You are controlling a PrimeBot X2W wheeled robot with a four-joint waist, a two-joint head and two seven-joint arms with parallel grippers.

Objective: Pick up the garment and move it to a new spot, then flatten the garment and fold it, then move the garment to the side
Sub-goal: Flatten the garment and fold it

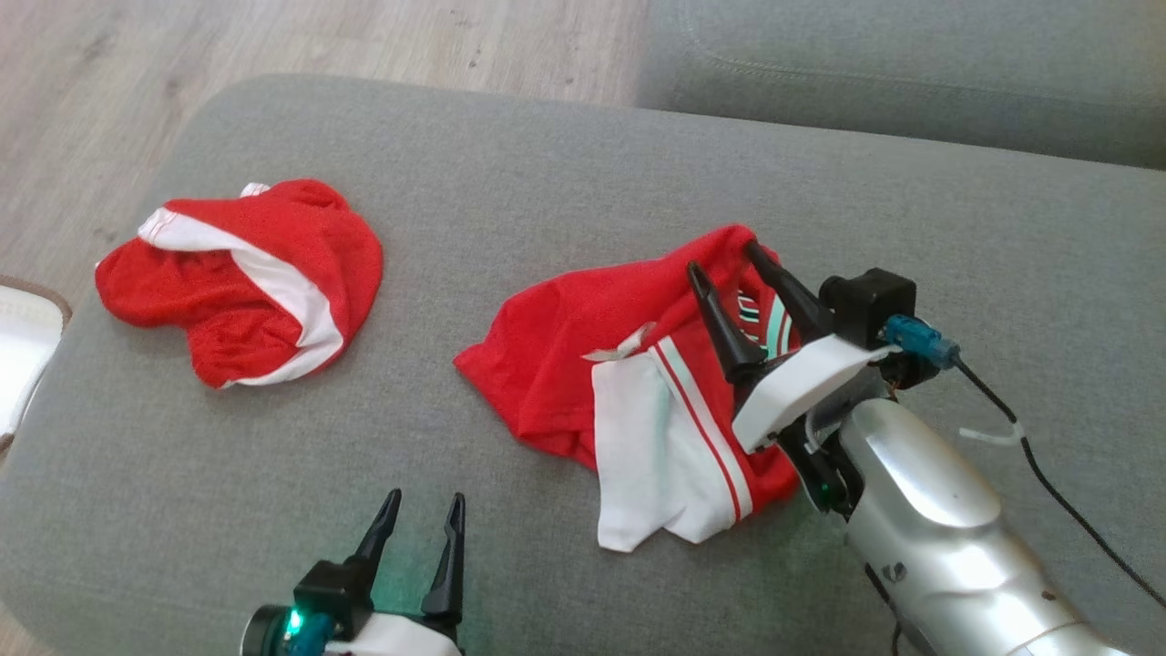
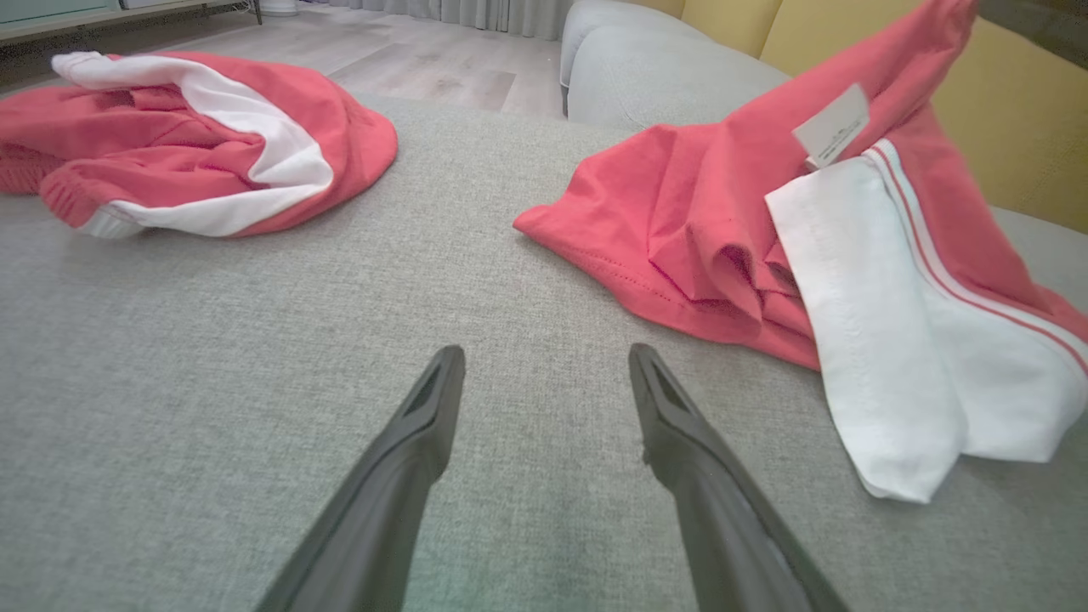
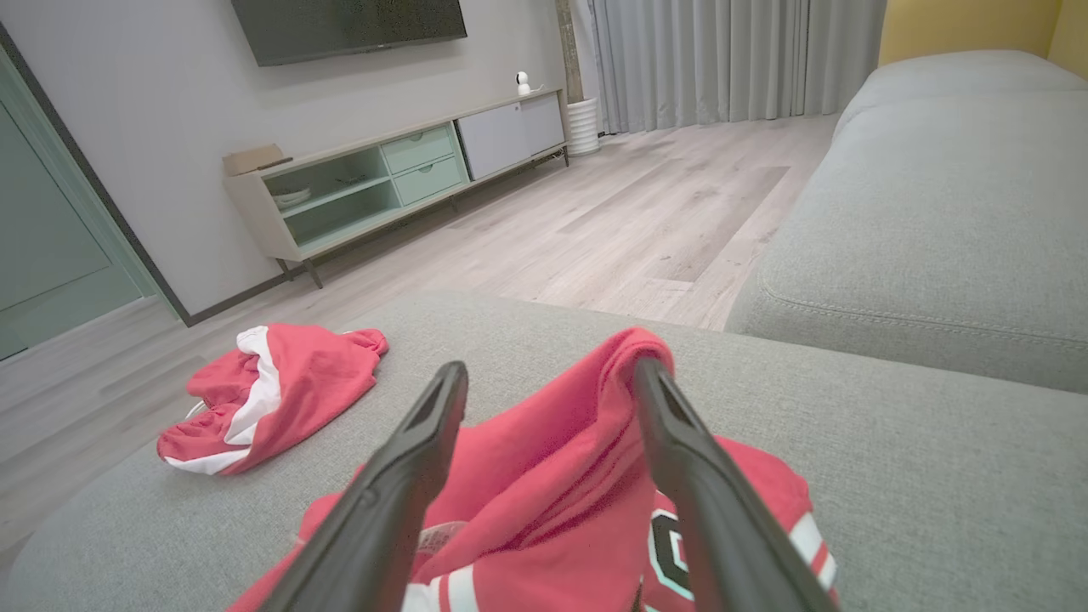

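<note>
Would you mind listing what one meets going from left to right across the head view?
Pale object at the left edge → crumpled red-and-white garment → red jersey with the white panel → black cable. Both grippers overlap the clothes sideways, so I left them out.

Garment [image 1: 565, 355] on sofa [image 1: 547, 164], shorts [image 1: 273, 246] to its left

Two garments: left garment [image 1: 241, 273], right garment [image 1: 547, 346]; perhaps one white item [image 1: 23, 351] at the edge.
</note>
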